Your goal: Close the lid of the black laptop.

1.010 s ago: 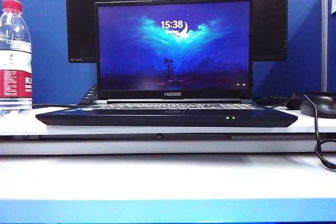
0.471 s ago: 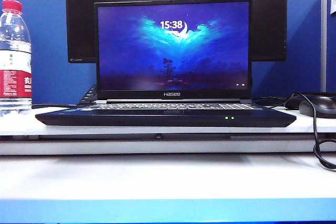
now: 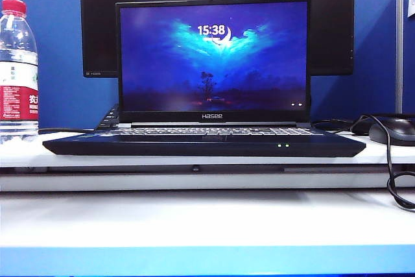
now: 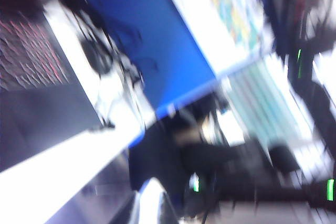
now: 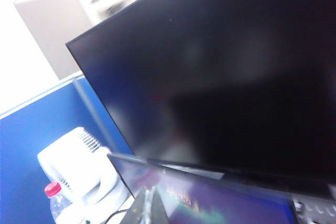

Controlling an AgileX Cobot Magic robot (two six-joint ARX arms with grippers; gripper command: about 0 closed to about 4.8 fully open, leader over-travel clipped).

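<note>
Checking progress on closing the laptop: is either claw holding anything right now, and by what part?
Nothing appears held. The lid stands upright and untouched on the black laptop. Neither claw shows in the exterior view, and the wrist views do not show their fingers clearly.

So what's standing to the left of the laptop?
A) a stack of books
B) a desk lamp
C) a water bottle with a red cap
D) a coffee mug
C: a clear bottle with a red cap stands left of the open laptop; neither the left gripper nor the right gripper shows clearly in any view.
</note>
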